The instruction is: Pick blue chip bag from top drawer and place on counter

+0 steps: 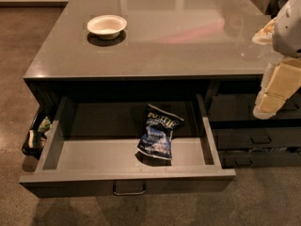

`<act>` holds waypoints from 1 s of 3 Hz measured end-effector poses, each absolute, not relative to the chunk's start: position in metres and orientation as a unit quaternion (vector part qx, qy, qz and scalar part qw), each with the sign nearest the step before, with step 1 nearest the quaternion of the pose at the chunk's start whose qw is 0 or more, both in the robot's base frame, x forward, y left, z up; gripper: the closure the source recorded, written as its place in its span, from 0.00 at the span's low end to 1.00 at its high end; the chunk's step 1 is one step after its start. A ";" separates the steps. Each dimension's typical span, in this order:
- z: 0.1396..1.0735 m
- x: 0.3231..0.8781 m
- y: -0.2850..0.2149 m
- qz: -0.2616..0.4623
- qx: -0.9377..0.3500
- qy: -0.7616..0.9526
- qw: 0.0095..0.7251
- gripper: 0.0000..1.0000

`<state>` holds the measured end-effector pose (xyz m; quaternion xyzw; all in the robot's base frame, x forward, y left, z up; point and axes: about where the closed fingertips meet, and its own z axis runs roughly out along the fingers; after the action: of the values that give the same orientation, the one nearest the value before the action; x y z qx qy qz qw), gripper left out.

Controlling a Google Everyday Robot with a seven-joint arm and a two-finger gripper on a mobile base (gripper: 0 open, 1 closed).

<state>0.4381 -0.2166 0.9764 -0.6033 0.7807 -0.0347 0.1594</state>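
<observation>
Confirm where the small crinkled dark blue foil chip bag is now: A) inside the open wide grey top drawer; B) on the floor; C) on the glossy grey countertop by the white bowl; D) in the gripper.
A: the blue chip bag lies inside the pulled-out top drawer, right of centre, with the gripper apart from it at the frame's right edge.

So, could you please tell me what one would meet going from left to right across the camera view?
First the green-and-black packaging beside the top drawer → white bowl on the counter → blue chip bag in that drawer → gripper at the right edge.
</observation>
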 end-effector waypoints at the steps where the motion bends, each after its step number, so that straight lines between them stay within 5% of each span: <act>1: 0.973 0.433 -0.221 -0.037 -0.601 0.782 0.162 0.00; 3: 0.941 0.417 -0.231 -0.024 -0.598 0.786 0.156 0.00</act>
<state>0.4174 -0.2314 0.9407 -0.5979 0.7859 -0.0243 0.1558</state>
